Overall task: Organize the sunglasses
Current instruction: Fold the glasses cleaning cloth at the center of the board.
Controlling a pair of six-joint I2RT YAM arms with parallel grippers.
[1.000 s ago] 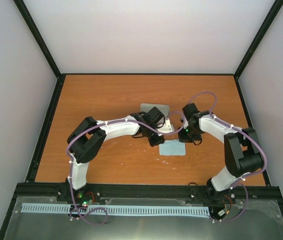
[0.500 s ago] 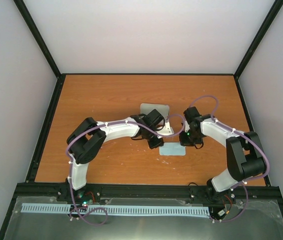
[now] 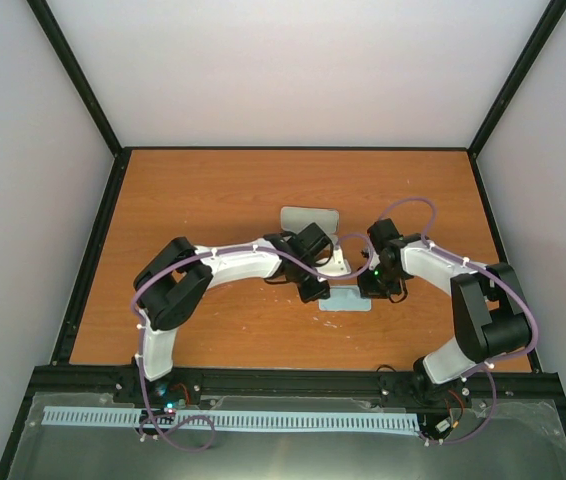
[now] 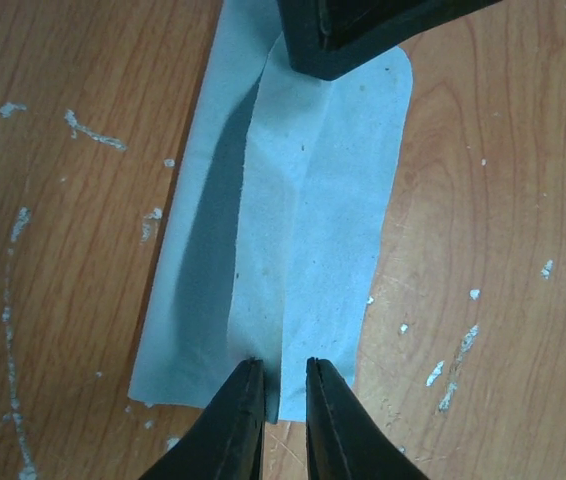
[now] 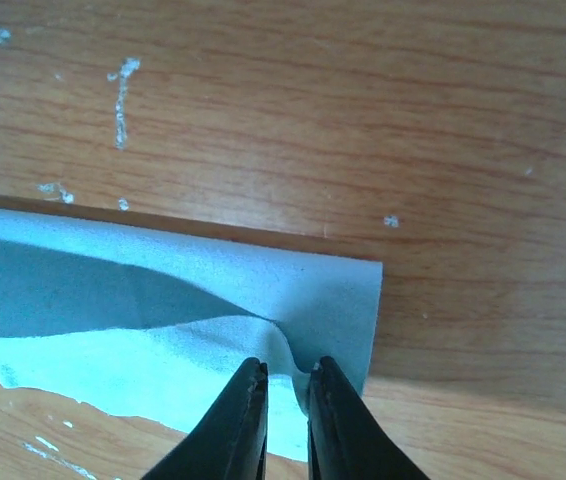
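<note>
The left gripper (image 4: 283, 388) has its fingers drawn almost together, loosely around one end of the cloth (image 4: 313, 230) where it is folded over. The right gripper (image 5: 288, 385) is closed just as far on the opposite end, with a small bulge of the fold between its fingertips. The top layer runs as a raised flap between the two grippers, and the layer under it lies flat on the table (image 3: 213, 180). From above, both wrists meet over the cloth in the middle of the table. The case (image 3: 308, 216) lies just beyond the left wrist, apart from the cloth. I cannot pick out the sunglasses in any view; the arms may be covering them.
</note>
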